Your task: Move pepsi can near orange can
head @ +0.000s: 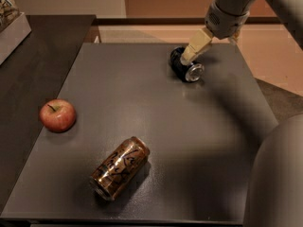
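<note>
Tool (191, 54) over pepsi can (193, 73), hiding part of can body; arm (228, 9) cut off by top edge.

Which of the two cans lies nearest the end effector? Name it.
The pepsi can, small and dark with a shiny silver end, right at the end effector. The larger orange can lies far off, toward the camera.
</note>
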Robot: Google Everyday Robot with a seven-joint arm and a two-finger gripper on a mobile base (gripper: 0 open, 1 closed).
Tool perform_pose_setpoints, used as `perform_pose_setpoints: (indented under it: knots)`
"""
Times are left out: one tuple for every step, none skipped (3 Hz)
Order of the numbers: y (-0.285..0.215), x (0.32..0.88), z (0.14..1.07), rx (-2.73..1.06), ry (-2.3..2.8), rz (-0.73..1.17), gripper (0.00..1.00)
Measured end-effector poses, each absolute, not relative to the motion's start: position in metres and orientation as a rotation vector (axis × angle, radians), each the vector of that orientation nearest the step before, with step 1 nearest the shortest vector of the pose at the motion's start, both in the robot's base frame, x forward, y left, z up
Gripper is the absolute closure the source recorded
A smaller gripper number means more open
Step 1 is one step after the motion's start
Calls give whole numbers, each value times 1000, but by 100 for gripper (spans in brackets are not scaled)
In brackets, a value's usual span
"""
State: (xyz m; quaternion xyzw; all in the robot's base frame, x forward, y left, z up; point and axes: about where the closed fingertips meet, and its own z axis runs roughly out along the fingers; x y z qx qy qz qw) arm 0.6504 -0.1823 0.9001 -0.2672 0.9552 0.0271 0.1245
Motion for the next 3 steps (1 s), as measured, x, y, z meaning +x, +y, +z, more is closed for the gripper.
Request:
perform_pose_setpoints:
  knots:
    - [-167, 666, 890, -721, 2826, 103, 0]
    - [-156, 681, 876, -691, 2868, 107, 0]
    - [-147, 691, 863, -674, 2904, 85, 0]
